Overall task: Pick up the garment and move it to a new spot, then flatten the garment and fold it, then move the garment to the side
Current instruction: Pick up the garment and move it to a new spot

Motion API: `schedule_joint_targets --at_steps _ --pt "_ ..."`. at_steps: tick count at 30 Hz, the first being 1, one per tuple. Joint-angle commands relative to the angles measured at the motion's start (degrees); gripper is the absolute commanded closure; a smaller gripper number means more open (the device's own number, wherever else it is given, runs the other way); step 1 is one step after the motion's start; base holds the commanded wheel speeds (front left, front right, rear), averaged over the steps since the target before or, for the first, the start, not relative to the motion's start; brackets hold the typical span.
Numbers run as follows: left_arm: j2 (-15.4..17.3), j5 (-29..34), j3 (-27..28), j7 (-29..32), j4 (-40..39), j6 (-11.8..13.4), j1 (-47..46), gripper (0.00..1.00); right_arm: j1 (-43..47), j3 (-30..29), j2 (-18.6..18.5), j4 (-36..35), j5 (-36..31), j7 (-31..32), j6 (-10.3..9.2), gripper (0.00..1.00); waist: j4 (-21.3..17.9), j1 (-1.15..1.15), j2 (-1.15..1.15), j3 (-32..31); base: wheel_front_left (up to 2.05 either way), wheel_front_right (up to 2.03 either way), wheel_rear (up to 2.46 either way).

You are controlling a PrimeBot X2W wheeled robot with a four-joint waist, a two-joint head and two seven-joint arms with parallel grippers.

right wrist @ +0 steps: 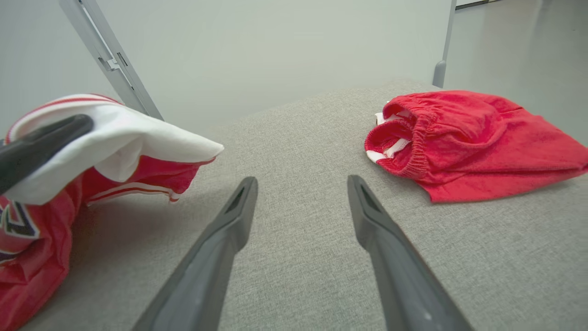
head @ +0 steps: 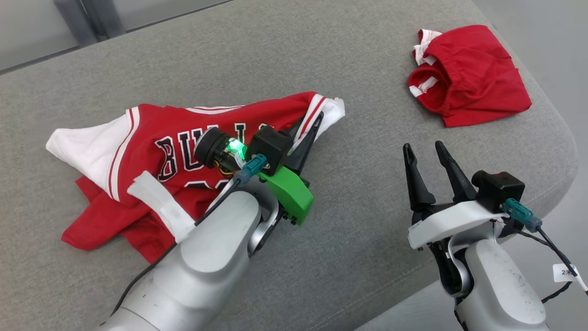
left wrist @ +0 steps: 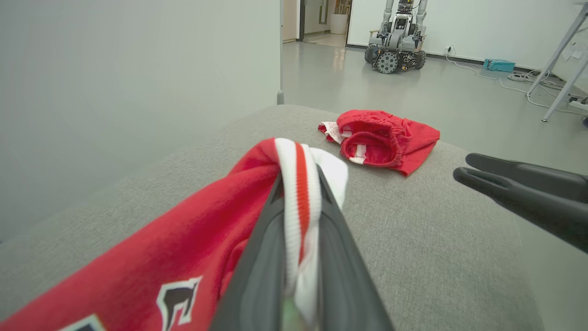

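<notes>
red jersey (head: pixel 151 133) has one corner clamped in left tool (head: pixel 314 120).

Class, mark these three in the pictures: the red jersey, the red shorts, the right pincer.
red jersey (head: pixel 179 124): head view, red chest panel above the lettering.
red shorts (head: pixel 477 78): head view, middle of the red fabric.
right pincer (head: pixel 422 146): head view, midway between its open fingertips.

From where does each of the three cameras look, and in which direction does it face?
Head view: from the head, down onto the grey cushion; left gripper shut on the Bulls jersey, right gripper open.
Left wrist view: along the left fingers, toward the red shorts.
Right wrist view: along the right fingers, over the cushion.
Shared: both wrist views show the shorts.
</notes>
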Motion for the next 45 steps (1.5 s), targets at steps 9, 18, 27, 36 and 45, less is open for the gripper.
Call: schedule_joint_targets --at_steps 9,18,27,36,45 --pt "0.4 0.5 2.0 0.0 -1.5 5.0 2.3 0.00 0.2 -1.3 0.0 -0.6 -0.9 -0.2 -0.07 0.00 2.3 0.00 0.00 -0.2 0.00 0.00 0.00" --pt "1.0 4.0 13.4 0.0 -3.5 6.8 10.1 0.00 1.0 -2.1 0.0 -0.2 -3.1 -0.2 -0.07 0.00 9.1 0.00 0.00 -3.3 0.00 0.00 0.00" --pt "0.8 7.2 25.2 0.0 -7.9 7.4 20.5 0.00 2.1 -1.8 -0.1 0.8 -4.3 -0.2 -0.06 0.00 15.0 0.00 0.00 -7.3 0.00 0.00 0.00" --pt "0.3 11.1 32.7 0.0 -13.6 5.9 30.5 0.00 3.7 -1.7 -0.1 1.8 -4.3 -0.2 -0.06 0.00 18.6 0.00 0.00 -10.1 0.00 0.00 0.00" --pt "0.2 12.1 35.6 0.0 -18.2 5.2 39.3 0.00 6.0 -2.3 -0.1 2.7 -4.7 -0.2 -0.06 0.00 21.0 0.00 0.00 -11.8 0.00 0.00 0.00"
